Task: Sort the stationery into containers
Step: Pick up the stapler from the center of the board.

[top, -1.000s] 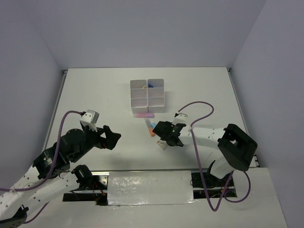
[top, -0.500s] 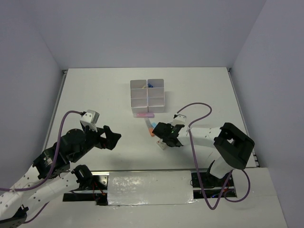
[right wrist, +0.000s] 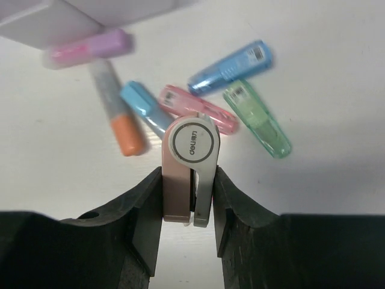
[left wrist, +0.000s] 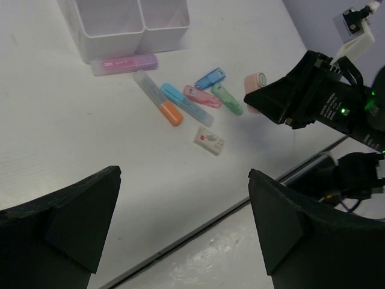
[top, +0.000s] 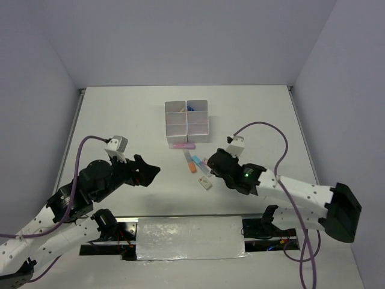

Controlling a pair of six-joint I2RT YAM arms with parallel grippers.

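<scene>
Our right hand (right wrist: 187,180) pinches a pink round-ended stationery piece (right wrist: 183,198), seemingly lifted just above the loose markers (right wrist: 198,110) on the tabletop (right wrist: 313,72); our left hand (left wrist: 177,211) hovers spread wide, well apart; the containers (top: 187,123) stand beyond the markers.

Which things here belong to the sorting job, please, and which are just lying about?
Job: white box of compartments, pink tape roller in the right hand, purple marker, orange marker, blue marker, pink marker, green marker, blue-capped pen, white eraser.
Lying about: purple cables, silver sheet.
</scene>
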